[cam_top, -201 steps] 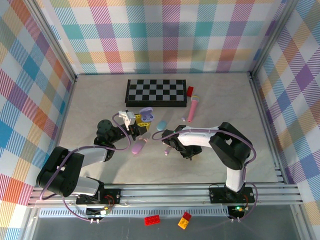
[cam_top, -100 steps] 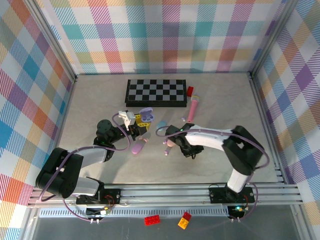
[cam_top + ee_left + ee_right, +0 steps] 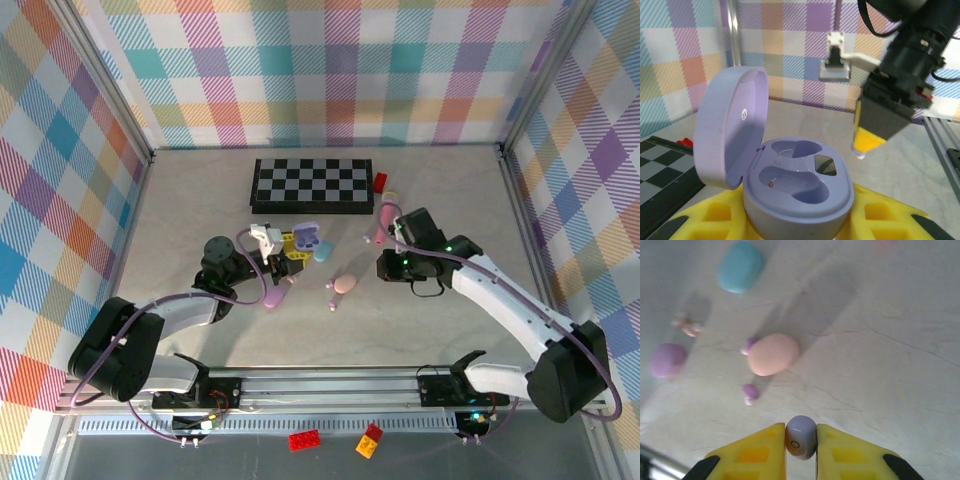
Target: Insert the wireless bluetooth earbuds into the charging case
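Black round joints (image 3: 218, 250), white link shells (image 3: 500, 295), lilac cables (image 3: 240, 238) looped alongside — yellow grid-moulded fingers (image 3: 757, 455)

Lilac charging case (image 3: 799, 201) is smooth matt plastic (tabletop (image 3: 890, 315) faintly veined).

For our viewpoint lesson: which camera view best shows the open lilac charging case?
The left wrist view: the lilac charging case is close up, lid raised, both wells visibly empty. The top external view shows it as a small, distant lilac shape.

lilac earbud (image 3: 800, 437) between yellow jaws
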